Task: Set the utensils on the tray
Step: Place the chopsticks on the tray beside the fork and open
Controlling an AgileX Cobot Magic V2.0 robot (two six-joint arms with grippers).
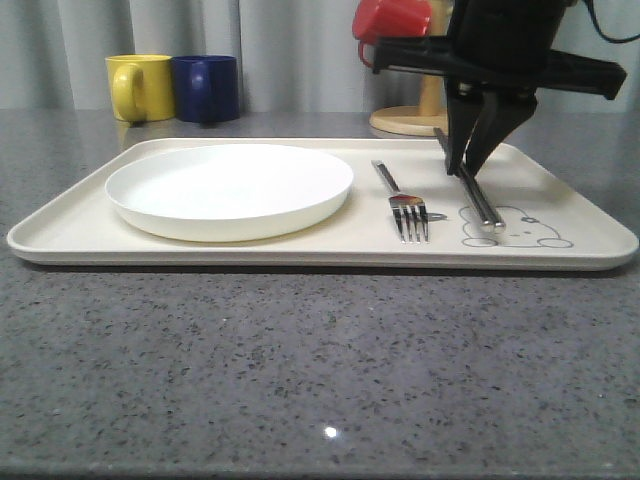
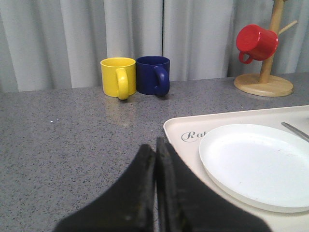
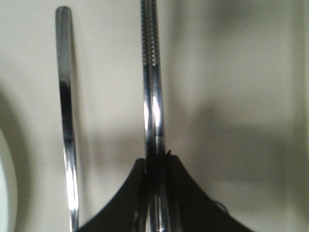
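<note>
The cream tray [image 1: 560, 255] lies across the table with a silver fork [image 1: 405, 205] on it, right of the plate. My right gripper [image 1: 466, 165] hangs over the tray's right part, shut on a pair of silver chopsticks [image 1: 481, 197] whose front ends reach the rabbit drawing [image 1: 520, 228]. In the right wrist view the chopsticks [image 3: 151, 87] run out from between the shut fingers of the right gripper [image 3: 155, 162], with the fork's handle [image 3: 66, 116] lying parallel beside them. My left gripper [image 2: 155, 145] is shut on nothing, above the table by a tray corner [image 2: 181, 131].
A round white plate [image 1: 230, 185] takes up the tray's left half. Behind the tray stand a yellow mug [image 1: 138, 87] and a blue mug [image 1: 207, 87]. A red mug [image 1: 392, 20] hangs on a wooden mug tree [image 1: 412, 120] at the back right.
</note>
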